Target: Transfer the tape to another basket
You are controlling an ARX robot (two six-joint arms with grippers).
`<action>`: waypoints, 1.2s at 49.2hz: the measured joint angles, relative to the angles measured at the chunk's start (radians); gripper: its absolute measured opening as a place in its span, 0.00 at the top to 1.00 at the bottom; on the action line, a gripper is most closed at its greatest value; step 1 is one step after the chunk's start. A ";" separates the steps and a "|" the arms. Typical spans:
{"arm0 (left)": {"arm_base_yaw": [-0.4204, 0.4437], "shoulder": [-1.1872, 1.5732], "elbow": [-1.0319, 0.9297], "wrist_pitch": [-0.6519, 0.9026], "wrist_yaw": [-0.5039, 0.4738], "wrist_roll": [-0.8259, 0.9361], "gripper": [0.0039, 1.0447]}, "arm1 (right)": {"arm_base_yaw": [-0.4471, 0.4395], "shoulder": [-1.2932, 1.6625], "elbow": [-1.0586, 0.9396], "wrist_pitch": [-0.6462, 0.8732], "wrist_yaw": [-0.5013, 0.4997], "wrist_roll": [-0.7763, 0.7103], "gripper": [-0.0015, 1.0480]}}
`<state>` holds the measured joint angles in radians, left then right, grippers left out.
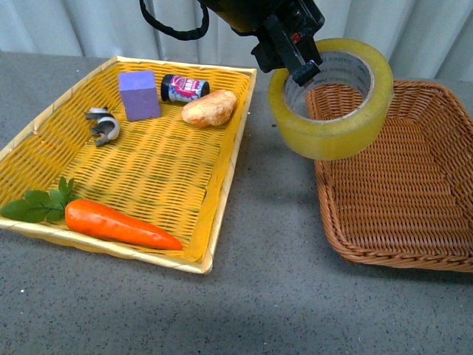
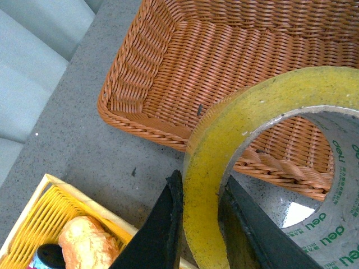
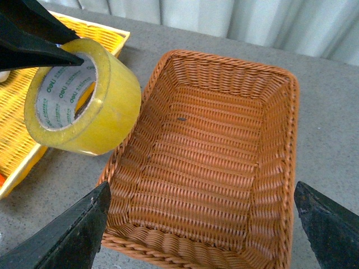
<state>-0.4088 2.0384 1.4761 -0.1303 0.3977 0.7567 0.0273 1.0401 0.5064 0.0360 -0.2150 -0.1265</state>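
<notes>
Tape (image 1: 332, 100) is off the surface, carried by the left gripper (image 2: 205, 224). The gripper is closed across the roll's wall, with one finger inside the printed core and the other on the yellow outer face. The roll hangs from its upper edge, its core tilted toward the front camera. The wall pinch looks deliberate, I judge: the roll seems too wide to span whole, and this hold leaves its underside free for set-down.

Position, front view: the roll is at about 1 o'clock from frame centre, above the grey surface (image 1: 281, 244) between the two containers. It overlaps the 10 o'clock corner of the brown basket (image 1: 443, 96). In the right wrist view it hangs just outside the rim, not yet over the basket floor. The basket holds nothing.

Yellow tray (image 1: 244, 133) lies at 9 o'clock of the basket. It holds a carrot (image 1: 118, 224), purple block (image 1: 138, 95), bread roll (image 1: 210, 108), small jar (image 1: 184, 87) and metal clip (image 1: 103, 124).

Right gripper (image 3: 202, 190) is spread wide with nothing between its fingers, looking down on the basket. It is moving, probably to take the roll from the left gripper.

Judgement: transport is roughly midway. What is left is a handover to the right gripper, then lowering and release. Risk: the roll catches the rim if lowered too soon.
</notes>
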 joint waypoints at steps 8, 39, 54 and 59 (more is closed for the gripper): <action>0.000 0.000 0.000 0.000 0.000 0.000 0.85 | 0.082 0.231 0.181 -0.015 0.015 0.027 0.09; 0.000 0.000 0.000 0.000 0.000 0.000 0.85 | 0.244 0.637 0.521 -0.174 0.129 0.177 0.09; 0.000 0.000 0.000 0.000 -0.001 0.000 0.85 | 0.240 0.660 0.529 -0.202 0.143 0.195 0.41; -0.002 0.002 0.000 0.000 0.000 0.001 0.85 | 0.240 0.670 0.532 -0.207 0.142 0.203 0.54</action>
<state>-0.4103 2.0399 1.4761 -0.1303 0.3973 0.7578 0.2676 1.7100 1.0382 -0.1707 -0.0731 0.0765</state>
